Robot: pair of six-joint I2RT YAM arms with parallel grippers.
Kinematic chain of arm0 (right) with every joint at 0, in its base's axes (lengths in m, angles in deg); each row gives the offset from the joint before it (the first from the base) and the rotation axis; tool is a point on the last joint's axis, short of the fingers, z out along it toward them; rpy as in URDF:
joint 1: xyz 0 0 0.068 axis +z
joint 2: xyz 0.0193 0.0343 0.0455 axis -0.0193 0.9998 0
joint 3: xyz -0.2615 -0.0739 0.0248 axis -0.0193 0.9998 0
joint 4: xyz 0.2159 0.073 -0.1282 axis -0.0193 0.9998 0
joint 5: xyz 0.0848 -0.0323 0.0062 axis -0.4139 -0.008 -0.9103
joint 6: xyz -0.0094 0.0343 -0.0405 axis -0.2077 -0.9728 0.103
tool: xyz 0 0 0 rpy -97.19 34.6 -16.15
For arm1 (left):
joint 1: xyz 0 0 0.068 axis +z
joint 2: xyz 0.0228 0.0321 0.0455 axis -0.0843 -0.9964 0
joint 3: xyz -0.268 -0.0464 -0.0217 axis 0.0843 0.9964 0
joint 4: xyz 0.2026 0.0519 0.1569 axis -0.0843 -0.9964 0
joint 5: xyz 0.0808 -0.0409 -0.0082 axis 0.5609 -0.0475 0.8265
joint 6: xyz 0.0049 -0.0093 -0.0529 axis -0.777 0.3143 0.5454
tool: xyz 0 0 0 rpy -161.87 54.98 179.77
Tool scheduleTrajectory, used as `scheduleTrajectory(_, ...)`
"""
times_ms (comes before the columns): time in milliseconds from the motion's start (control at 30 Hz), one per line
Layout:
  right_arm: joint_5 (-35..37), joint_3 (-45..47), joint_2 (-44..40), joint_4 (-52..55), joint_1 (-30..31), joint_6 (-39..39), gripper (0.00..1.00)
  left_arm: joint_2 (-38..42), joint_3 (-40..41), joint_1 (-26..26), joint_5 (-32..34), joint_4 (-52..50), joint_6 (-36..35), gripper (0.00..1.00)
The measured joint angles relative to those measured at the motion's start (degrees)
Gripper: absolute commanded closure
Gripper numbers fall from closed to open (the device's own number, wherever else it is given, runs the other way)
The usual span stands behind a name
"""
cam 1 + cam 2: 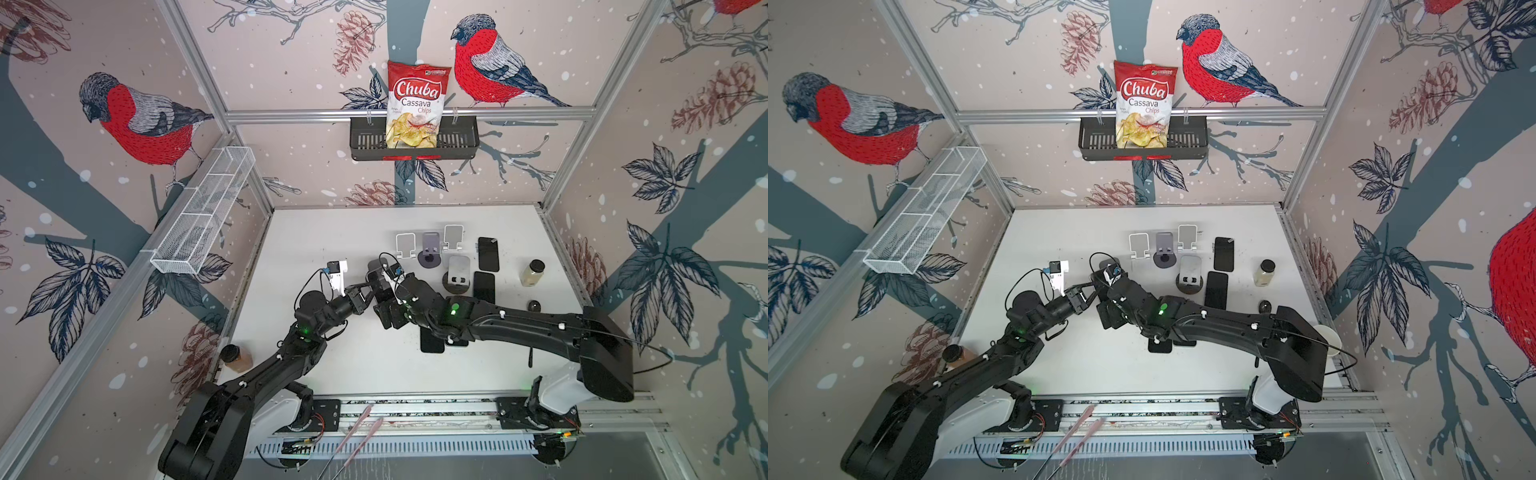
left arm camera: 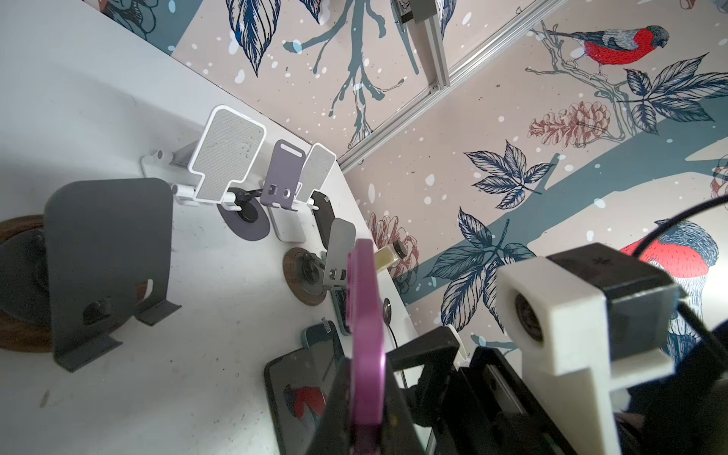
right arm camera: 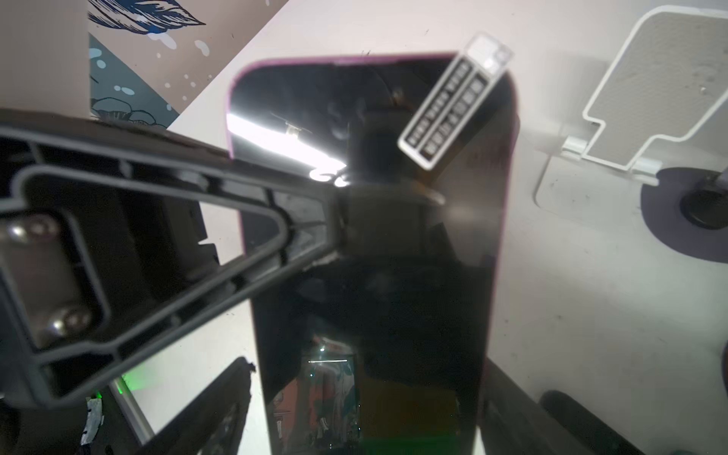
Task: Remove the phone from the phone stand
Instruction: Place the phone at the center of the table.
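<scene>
The phone [image 2: 364, 299] has a purple rim and a black screen [image 3: 394, 275], and it hangs in the air. My left gripper [image 2: 365, 366] is shut on it, one finger [image 3: 299, 232] pressing on the screen. My right gripper [image 3: 370, 366] straddles the phone's near end. Its jaws stand wide, and a strip of table shows between one finger [image 3: 236, 394] and the phone's rim. An empty dark grey phone stand [image 2: 110, 256] on a round wooden base stands just beside. In both top views the two grippers meet mid-table [image 1: 371, 289] [image 1: 1090, 293] and hide the phone.
Behind stand two white stands [image 1: 405, 245] [image 1: 453, 237], a lavender stand [image 1: 431, 249] and a silver stand [image 1: 458, 274]. Black phones lie flat [image 1: 488, 253] [image 1: 484, 286] [image 1: 432, 343]. A bottle [image 1: 533, 273] stands right, a brown jar [image 1: 235, 357] at the front left.
</scene>
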Motion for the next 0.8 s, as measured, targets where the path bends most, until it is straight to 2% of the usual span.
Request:
scheduleTrajectory(167, -0.04, -0.63, 0.92, 0.02, -0.28, 0.0, 0.26, 0.17, 0.07, 0.04, 0.28, -0.11, -0.59, 1.0)
scheduleTrajectory(467, 0.92, -0.72, 1.01, -0.02, -0.2, 0.85, 0.32, 0.37, 0.09, 0.11, 0.59, -0.24, -0.94, 0.99)
scheduleTrajectory(567, 0.94, -0.74, 1.11, -0.02, -0.15, 0.87, 0.34, 0.37, 0.09, 0.11, 0.68, -0.48, -1.01, 0.8)
scheduleTrajectory(667, 0.98, -0.74, 1.4, 0.22, -0.07, 0.83, 0.35, 0.42, 0.15, 0.11, 0.9, -0.68, -1.01, 0.67)
scheduleTrajectory(800, 1.22, -0.72, 1.53, 0.79, -0.07, 0.35, 0.36, 0.59, 0.2, 0.11, 1.03, -1.46, -1.05, 0.58)
